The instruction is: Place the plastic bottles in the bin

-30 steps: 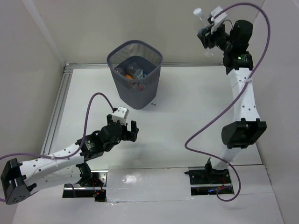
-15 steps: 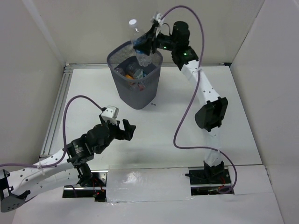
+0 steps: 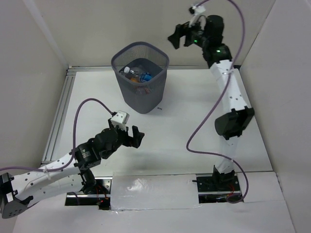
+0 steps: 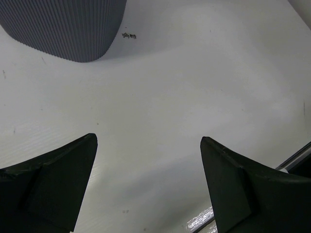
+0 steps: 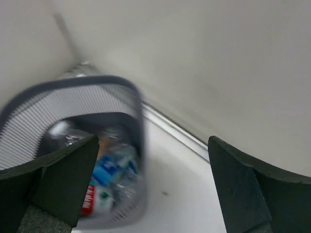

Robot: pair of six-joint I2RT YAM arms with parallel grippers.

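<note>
The dark grey mesh bin (image 3: 155, 56) stands at the back of the table, left of centre. Several plastic bottles (image 3: 138, 75) lie inside it; blue labels and a red label show among the plastic bottles (image 5: 104, 182) in the blurred right wrist view, inside the bin (image 5: 46, 104). My right gripper (image 3: 179, 35) hangs open and empty high up, just right of the bin's rim. My left gripper (image 3: 132, 137) is open and empty well above the bare table in front of the bin (image 4: 63, 29). My left gripper (image 4: 148, 179) has nothing between its fingers.
White walls close in the back and both sides. A metal rail (image 3: 58, 114) runs along the table's left edge and another (image 3: 204, 68) along the back. A small dark mark (image 4: 129, 35) lies on the table beside the bin's base.
My right gripper swung over the bin with a clear bottle, opened, and the bottle dropped in; the arm has since pulled back to the right. My left arm shifted only slightly.
</note>
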